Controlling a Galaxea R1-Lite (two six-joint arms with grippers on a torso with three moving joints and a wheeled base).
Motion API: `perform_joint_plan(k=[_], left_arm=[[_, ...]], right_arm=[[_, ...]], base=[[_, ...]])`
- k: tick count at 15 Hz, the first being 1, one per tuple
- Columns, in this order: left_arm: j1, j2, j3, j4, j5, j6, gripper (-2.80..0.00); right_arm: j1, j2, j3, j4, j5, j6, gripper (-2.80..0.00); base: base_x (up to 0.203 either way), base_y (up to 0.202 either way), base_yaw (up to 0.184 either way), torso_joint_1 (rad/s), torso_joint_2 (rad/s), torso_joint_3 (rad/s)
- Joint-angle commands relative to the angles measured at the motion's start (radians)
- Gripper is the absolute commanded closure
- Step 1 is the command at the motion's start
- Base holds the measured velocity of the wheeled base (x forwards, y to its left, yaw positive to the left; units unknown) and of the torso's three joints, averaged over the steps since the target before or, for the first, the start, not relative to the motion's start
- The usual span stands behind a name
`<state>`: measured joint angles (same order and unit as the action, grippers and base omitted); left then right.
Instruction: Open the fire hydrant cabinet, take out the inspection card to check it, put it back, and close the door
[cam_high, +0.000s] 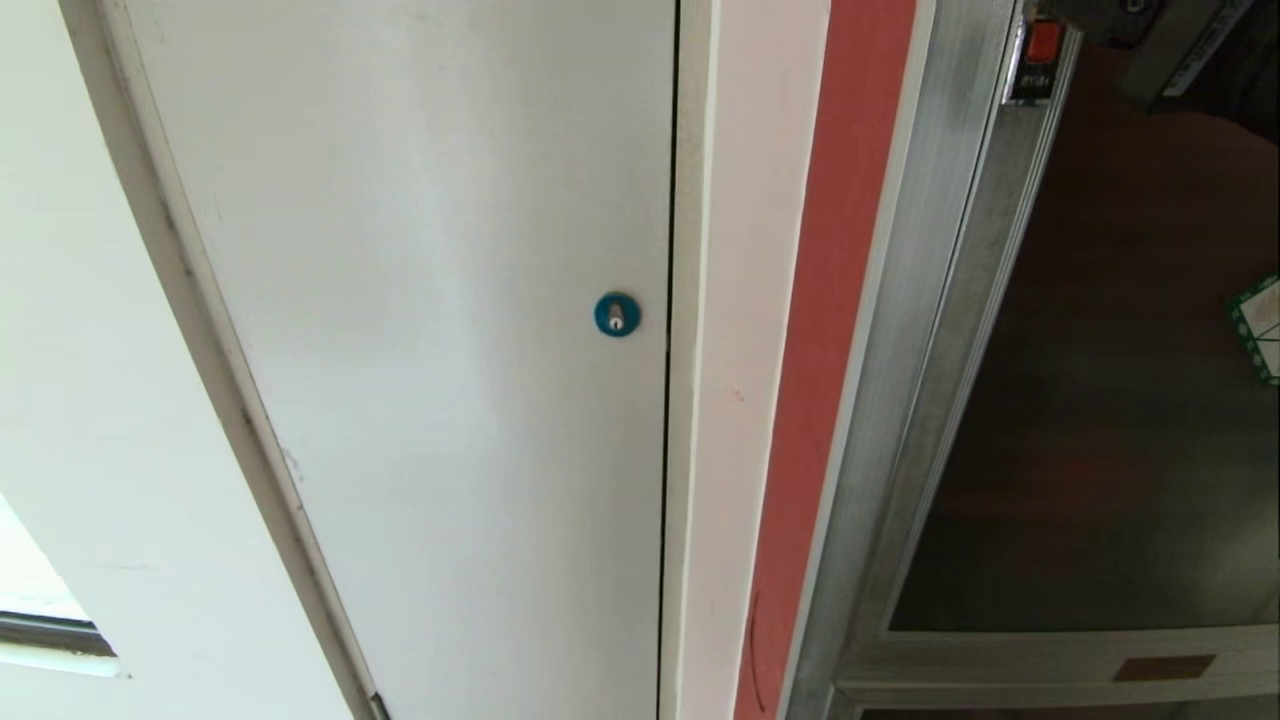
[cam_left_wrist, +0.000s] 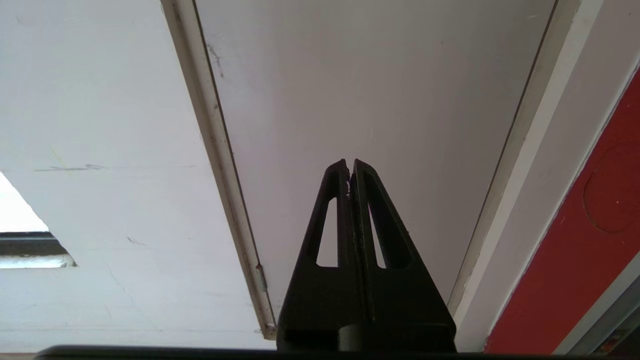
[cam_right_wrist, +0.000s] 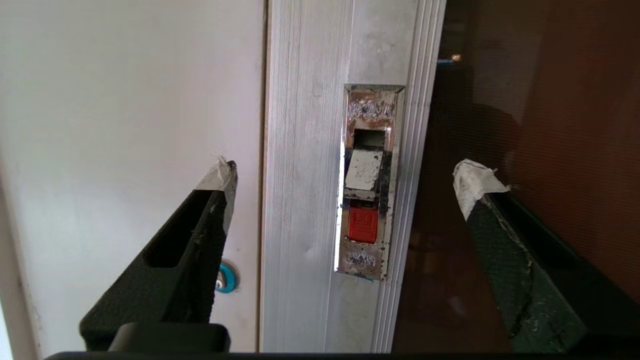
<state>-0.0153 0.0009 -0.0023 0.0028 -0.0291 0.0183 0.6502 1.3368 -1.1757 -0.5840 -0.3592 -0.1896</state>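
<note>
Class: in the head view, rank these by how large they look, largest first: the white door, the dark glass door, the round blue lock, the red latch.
1. white door
2. dark glass door
3. and 4. round blue lock and red latch: too alike to rank

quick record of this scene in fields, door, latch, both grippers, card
door: dark glass door in silver frame, looks closed
latch: red latch on worn metal plate, untouched
right gripper: right gripper open, facing the latch, fingers straddling the frame, holding nothing
left gripper: left gripper shut, empty, pointing at the white door
white door: closed, round blue lock
inspection card: partly in view, on the dark glass door
</note>
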Motion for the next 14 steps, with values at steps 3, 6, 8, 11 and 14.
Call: perform_joint_plan(k=[3,6,8,11,14], left_arm=[[0.000,0.001,-0.001,0.000,0.000,0.000,0.00],[0.000,0.001,-0.001,0.000,0.000,0.000,0.00],[0.000,0.001,0.001,0.000,0.000,0.000,0.00],[0.000,0.001,-0.001,0.000,0.000,0.000,0.00],[0.000,0.001,0.000,0.000,0.000,0.000,0.00]], right_arm=[[-0.001,0.018,-0.005,-0.005,-0.003,-0.001,-2.80],[-0.006,0.039,-0.019,-0.005,-0.003,-0.001,0.00],[-0.006,0.041,-0.024,-0.005,-0.003,-0.002,0.00],[-0.011,0.041,-0.025,-0.003,-0.003,-0.002,0.00],[-0.009,0.033,-0.025,-0.003,-0.003,-0.001,0.00]], base=[[0.000,0.000,0.000,0.000,0.00,0.000],[0.000,0.000,0.000,0.000,0.00,0.000],[0.000,0.000,0.000,0.000,0.00,0.000],[0.000,0.000,0.000,0.000,0.00,0.000],[0.000,0.000,0.000,0.000,0.00,0.000]])
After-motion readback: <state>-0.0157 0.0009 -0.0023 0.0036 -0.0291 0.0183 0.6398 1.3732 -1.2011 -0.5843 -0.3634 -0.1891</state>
